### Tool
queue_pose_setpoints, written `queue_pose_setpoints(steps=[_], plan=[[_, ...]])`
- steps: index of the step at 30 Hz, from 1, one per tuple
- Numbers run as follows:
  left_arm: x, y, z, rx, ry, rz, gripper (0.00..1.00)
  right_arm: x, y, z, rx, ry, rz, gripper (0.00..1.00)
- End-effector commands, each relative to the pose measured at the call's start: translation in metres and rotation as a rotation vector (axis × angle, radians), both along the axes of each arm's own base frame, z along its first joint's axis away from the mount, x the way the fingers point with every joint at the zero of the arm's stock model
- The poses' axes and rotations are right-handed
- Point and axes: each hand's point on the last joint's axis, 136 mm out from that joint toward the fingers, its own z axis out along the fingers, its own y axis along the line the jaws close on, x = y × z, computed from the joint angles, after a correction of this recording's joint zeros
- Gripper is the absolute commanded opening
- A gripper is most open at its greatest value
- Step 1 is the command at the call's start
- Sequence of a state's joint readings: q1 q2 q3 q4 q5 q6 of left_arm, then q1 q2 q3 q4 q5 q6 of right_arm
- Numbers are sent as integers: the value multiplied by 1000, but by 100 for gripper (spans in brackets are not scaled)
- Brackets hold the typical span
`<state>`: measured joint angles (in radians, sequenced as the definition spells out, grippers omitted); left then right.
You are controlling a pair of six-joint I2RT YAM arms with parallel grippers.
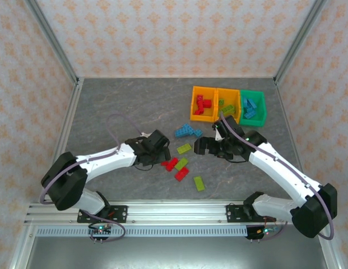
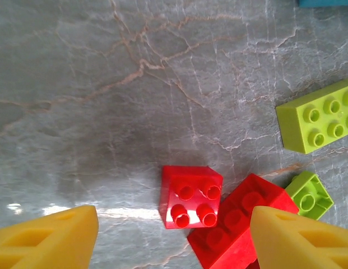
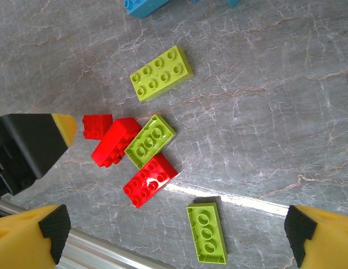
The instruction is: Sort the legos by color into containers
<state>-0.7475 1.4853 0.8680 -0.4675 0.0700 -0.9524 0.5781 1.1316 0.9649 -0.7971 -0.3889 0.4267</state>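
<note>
Right wrist: three red legos (image 3: 149,180), three lime legos (image 3: 161,73) lying on desk (image 3: 263,112); left tool (image 2: 174,221), right tool (image 3: 176,224) both hanging released.

bins (image 1: 204,88) 3 — two orange, one green | loose red bricks (image 3: 149,179) 3 | loose lime bricks (image 3: 161,73) 3

The left arm (image 1: 101,159) bends at its elbow and reaches inward. The left pincer (image 2: 174,227) points down, yellow fingers (image 2: 47,238) spread wide, holding nothing. The right arm (image 1: 274,165) stretches inward too, and the right pincer (image 3: 174,235) is likewise agape and empty.
</note>
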Motion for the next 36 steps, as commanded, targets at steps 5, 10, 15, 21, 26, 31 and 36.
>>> queue_pose_setpoints(steps=[5,10,15,21,26,31,36], plan=[[12,-11,-13,38,31,25,73,-4,-16,-11,-72,11,-39,100],[2,-7,-31,58,80,25,65,-7,-20,-12,-93,19,-46,100],[-13,9,-39,88,102,27,55,-6,-21,-9,-85,0,-55,100],[-30,34,-46,160,116,18,46,-8,-20,-10,-81,15,-56,100],[-30,34,-32,128,75,14,28,-20,4,-2,54,34,42,99],[15,-6,42,-9,-134,-33,24,-35,34,22,257,21,150,100],[98,-49,117,44,-375,-65,22,-7,-5,48,152,-197,-62,99]])
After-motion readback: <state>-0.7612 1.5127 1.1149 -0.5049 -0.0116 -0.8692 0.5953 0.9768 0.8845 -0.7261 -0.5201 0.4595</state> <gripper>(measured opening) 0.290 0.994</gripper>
